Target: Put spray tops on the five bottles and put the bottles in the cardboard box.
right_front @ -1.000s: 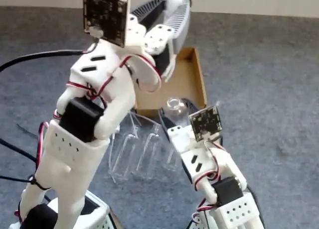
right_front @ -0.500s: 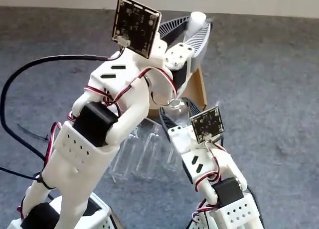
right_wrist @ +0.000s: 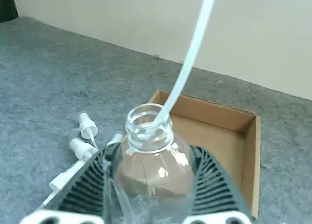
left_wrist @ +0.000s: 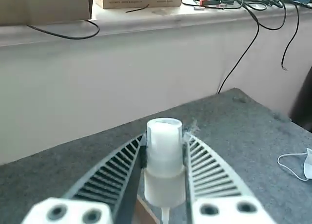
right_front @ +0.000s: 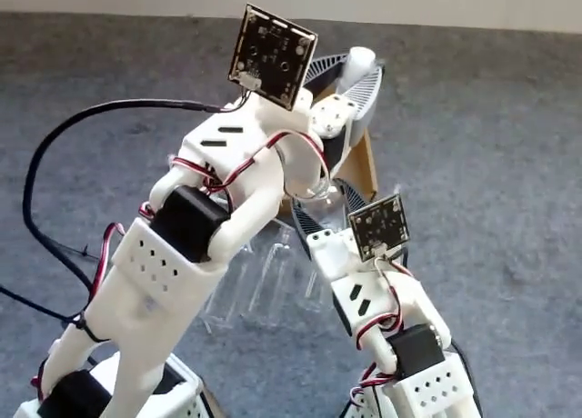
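Carpet (right_wrist: pixel 58 78) near cardboard box (right_wrist: pixel 214 131): right gripper (right_wrist: pixel 151 158) clamps bottle (right_wrist: pixel 146 173) upright so left gripper (left_wrist: pixel 165 141), pinching spray top (left_wrist: pixel 164 160), can feed tube (right_wrist: pixel 187 63) in

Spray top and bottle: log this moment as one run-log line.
left gripper: shut on spray top | right gripper: shut on bottle | tube: tip inside bottle mouth | spray top: not yet seated
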`<state>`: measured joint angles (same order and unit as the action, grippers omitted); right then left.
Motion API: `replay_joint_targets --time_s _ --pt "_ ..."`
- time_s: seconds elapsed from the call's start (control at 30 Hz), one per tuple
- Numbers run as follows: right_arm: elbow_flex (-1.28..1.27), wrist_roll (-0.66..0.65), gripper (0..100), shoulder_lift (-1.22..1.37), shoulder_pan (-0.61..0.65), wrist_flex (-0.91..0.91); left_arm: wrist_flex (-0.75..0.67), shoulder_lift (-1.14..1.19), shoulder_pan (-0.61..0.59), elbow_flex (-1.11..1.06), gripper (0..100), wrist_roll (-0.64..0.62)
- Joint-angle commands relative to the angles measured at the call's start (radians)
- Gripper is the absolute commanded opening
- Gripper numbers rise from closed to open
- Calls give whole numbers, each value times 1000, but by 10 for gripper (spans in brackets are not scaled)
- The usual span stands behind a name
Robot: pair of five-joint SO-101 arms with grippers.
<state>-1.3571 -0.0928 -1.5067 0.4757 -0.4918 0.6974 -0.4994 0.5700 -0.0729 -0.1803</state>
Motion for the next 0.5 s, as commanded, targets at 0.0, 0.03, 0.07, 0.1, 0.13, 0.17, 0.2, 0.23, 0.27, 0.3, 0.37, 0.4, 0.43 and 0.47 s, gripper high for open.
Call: replay_joint_targets --time_s 0.0,0.03,0.07,0.1,0.13,0.17,0.2,0.23,0.27,0.3,0.37,0.4,0.43,0.47 --pt "15 8 3 -16 2 24 101 -61 -44 -5 5 -5" --pt "15 8 3 -16 2 24 150 -87 -53 -21 5 -5" --pt "15 8 3 -16 2 24 193 -119 -59 -41 5 -5" --pt "15 8 3 -16 2 24 232 -156 -64 -67 5 -5" --pt "15 8 3 -16 2 24 256 -194 -64 -104 6 -5" --pt "16 8 3 -16 2 24 265 -229 -64 -153 7 -3" --pt "16 9 3 -16 4 24 264 -266 -64 -205 7 -3" --pt "16 9 3 -16 4 24 262 -300 -64 -259 7 -2" --pt "16 9 3 -16 4 24 244 -328 -64 -311 7 -2" --pt "16 9 3 -16 4 24 216 -354 -64 -361 8 -2" --pt "16 9 3 -16 4 22 150 -397 -70 -464 8 38" --pt "16 9 3 -16 4 22 115 -415 -71 -509 8 64" --pt "16 9 3 -16 4 22 87 -432 -71 -549 8 86" --pt "16 9 3 -16 4 22 66 -449 -71 -582 8 101"
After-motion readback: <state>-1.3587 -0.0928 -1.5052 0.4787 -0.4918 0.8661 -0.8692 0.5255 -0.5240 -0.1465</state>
